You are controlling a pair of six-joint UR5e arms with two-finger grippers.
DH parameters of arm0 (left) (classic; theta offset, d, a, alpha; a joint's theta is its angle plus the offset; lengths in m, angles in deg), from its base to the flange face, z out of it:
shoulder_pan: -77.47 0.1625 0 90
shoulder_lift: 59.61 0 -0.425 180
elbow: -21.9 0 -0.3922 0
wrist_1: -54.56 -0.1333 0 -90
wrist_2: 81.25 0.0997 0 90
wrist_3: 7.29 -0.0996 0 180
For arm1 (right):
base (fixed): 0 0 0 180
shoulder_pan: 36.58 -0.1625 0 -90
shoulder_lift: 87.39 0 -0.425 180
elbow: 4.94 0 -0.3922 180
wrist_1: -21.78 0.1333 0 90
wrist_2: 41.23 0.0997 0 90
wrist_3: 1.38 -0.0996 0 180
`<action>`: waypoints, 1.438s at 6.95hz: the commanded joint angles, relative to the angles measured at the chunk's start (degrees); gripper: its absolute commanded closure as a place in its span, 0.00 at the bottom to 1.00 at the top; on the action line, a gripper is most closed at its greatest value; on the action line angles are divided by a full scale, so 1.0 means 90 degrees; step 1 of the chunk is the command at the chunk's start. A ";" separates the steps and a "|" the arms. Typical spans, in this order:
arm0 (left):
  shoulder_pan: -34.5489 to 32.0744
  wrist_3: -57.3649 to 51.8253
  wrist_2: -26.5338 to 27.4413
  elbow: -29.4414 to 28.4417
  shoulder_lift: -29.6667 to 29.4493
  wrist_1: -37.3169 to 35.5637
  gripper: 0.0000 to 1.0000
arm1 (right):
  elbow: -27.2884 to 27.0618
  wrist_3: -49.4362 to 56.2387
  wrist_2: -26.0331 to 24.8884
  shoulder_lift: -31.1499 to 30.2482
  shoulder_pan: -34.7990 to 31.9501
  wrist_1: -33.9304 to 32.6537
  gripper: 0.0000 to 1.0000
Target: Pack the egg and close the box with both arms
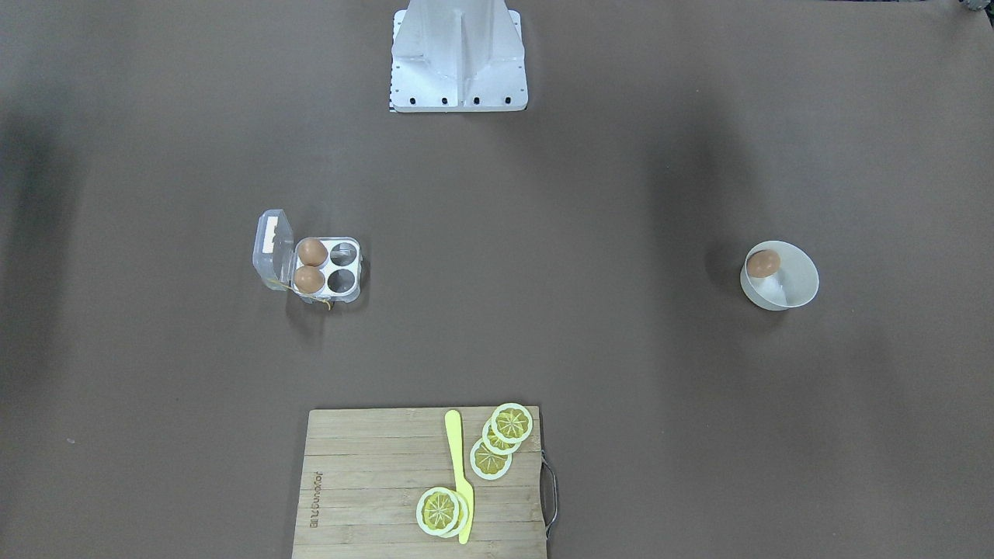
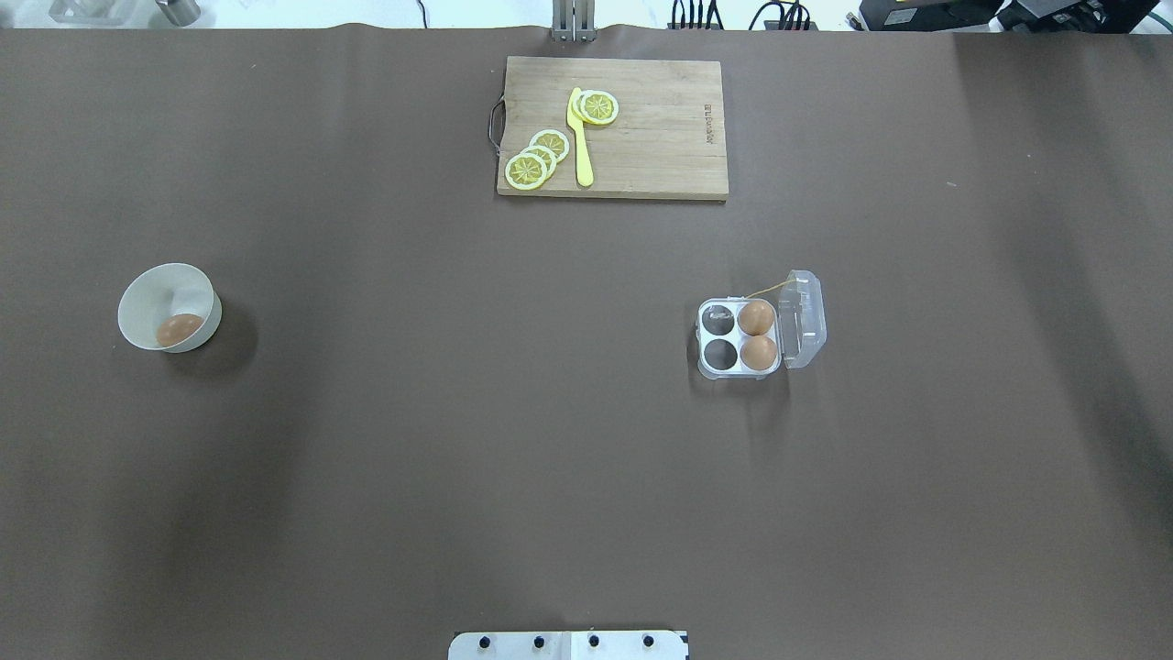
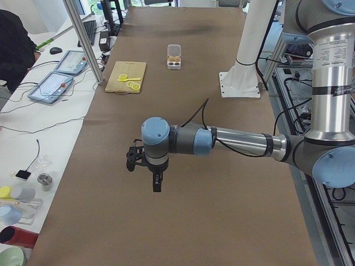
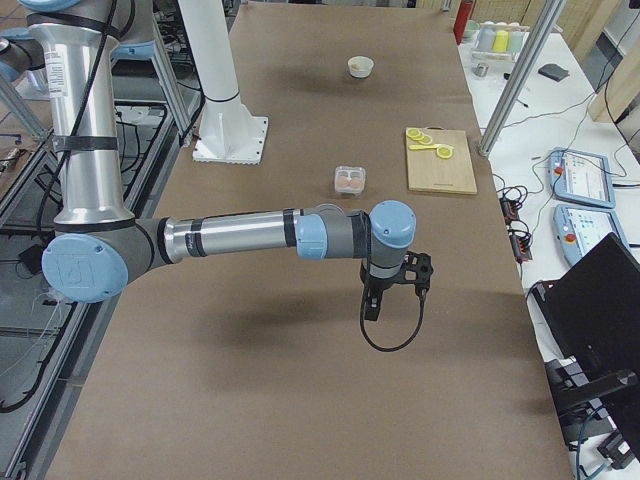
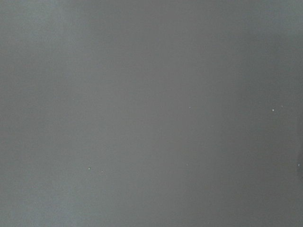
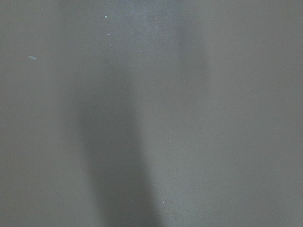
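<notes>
A broad desk (image 2: 586,477) under a matte brown cover, smooth apart from faint creases, fills the views. A white side bench (image 3: 39,127) with tablets and aluminium posts flanks it.

The silver-grey jointed tube left arm (image 3: 238,141), with pale blue caps, reaches out low over bare cover near its own end of the desk. Its black left gripper (image 3: 157,183) points down, and I cannot tell whether the fingers are spread or pressed together. The matching right arm (image 4: 240,235) does the same at the other end. The right gripper (image 4: 372,305) is just as unreadable. Both wrist cameras show only blurred cover.

A white metal pedestal (image 1: 458,58) stands at the robot's edge. Opposite lies a rectangular slatted wooden cutting board (image 2: 660,137) with a wire handle.

On the robot's left sits a round white bowl (image 2: 147,298) holding the smooth brown egg (image 2: 179,329). Well apart, on the right, the clear plastic four-cell box (image 2: 719,352) has its hinged lid (image 2: 803,321) swung open. Two like eggs (image 2: 757,318) fill the cells beside the lid.

On the board lie yellow lemon slices (image 2: 528,170) and a yellow plastic knife (image 2: 581,147).
</notes>
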 commanded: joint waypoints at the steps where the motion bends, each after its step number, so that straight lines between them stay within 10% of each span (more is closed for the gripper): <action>1: 0.0468 0.0657 0.0124 0.0263 -0.0675 0.0090 0.02 | -0.0024 -0.0008 0.0193 0.0006 0.0000 -0.0029 0.00; 4: 0.1290 0.1385 0.0115 0.0158 -0.1507 0.0237 0.02 | -0.0015 -0.0008 0.0233 0.0016 0.0000 -0.0029 0.00; 10: 0.3430 0.4886 0.0993 -0.0175 -0.1099 0.2327 0.07 | 0.0015 -0.0017 0.0253 0.0007 0.0000 0.0020 0.00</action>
